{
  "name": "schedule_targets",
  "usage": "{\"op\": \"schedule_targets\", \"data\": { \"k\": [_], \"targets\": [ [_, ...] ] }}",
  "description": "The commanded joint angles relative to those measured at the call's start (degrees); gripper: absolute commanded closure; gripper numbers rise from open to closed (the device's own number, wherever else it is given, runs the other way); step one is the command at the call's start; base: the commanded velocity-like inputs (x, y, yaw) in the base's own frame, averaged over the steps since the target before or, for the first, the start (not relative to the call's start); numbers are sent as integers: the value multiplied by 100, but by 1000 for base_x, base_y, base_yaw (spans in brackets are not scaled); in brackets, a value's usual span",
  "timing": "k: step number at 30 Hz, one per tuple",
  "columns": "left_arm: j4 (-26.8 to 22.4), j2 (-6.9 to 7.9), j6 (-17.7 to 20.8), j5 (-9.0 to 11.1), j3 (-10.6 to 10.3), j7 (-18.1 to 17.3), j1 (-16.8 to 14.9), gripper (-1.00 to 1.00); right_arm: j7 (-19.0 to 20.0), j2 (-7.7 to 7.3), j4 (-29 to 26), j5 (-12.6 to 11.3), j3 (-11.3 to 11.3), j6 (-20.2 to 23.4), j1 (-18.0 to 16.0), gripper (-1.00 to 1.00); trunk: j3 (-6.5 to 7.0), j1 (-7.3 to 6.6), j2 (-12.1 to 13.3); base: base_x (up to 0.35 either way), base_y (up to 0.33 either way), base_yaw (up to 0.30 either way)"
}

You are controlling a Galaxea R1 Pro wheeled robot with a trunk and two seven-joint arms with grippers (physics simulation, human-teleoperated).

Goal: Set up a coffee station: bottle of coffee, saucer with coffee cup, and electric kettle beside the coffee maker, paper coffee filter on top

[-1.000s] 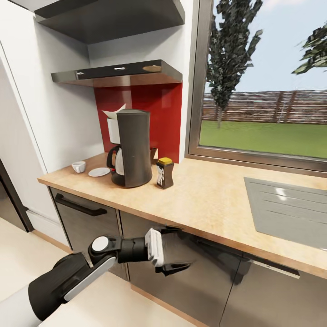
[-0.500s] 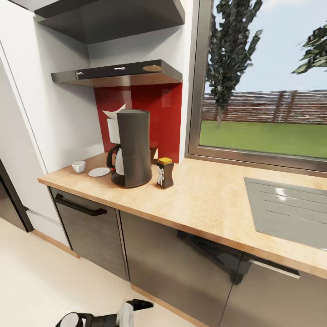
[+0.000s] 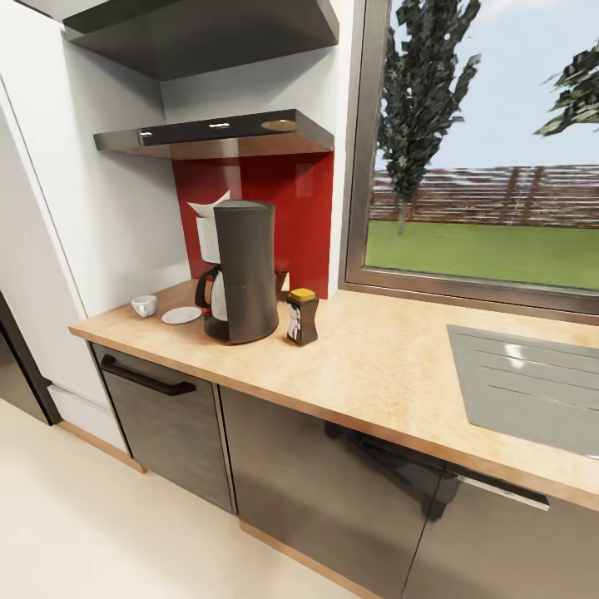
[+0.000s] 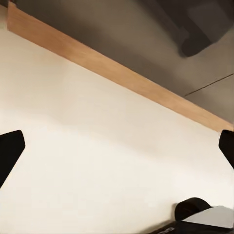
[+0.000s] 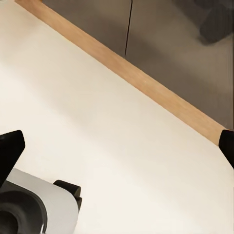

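On the wooden countertop (image 3: 374, 366) stands the dark coffee maker (image 3: 243, 270) with a glass carafe at its base. A small bottle of coffee (image 3: 301, 318) with a yellow lid stands just to its right. To its left lie a white saucer (image 3: 181, 314) and, apart from it, a white coffee cup (image 3: 144, 305). A white paper filter (image 3: 207, 226) sits on top of the coffee maker. My left gripper (image 4: 117, 151) is open over the pale floor. The right gripper (image 5: 117, 151) is open too, also low over the floor.
Two dark shelves (image 3: 216, 133) hang above the coffee maker in front of a red backsplash. A steel sink (image 3: 532, 383) is set into the counter at the right, below a window. Dark cabinet fronts (image 3: 333, 491) with a wooden toe strip (image 4: 122, 75) run under the counter.
My left arm has dropped from in front of the cabinets down and out of the head view. Nothing on the counter has moved.
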Motion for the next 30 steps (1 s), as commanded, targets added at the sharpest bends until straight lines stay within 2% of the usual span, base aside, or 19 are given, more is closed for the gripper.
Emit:
{"op": "schedule_targets", "data": {
  "k": [1, 4, 5, 15, 20, 30],
  "targets": [
    [32, -5, -37, 37, 14, 1, -4, -100, 32, 0, 6, -78, 39, -17, -3, -100, -4, 0, -3, 0, 0, 0],
    [108, -61, -31, 35, 181, 20, -3, -100, 33, 0, 6, -126, 39, -17, -3, -100, -4, 0, -3, 0, 0, 0],
    [128, -122, -29, 34, 228, 37, -3, -100, 38, 0, 6, -139, 46, -17, -3, -100, -4, 0, -3, 0, 0, 0],
    [135, -144, -29, 34, 241, 46, -3, -100, 51, 8, -1, -143, 56, -17, -3, -100, -4, 0, -3, 0, 0, 0],
    [135, -151, -29, 34, 238, 44, -4, -100, 48, 9, 0, -143, 56, -17, -3, -100, -4, 0, -3, 0, -165, 0],
    [135, -154, -29, 34, 238, 43, -3, -100, 51, 0, 2, -143, 48, -17, -3, -100, -4, 0, -3, 0, -18, -244]
  ]
}}
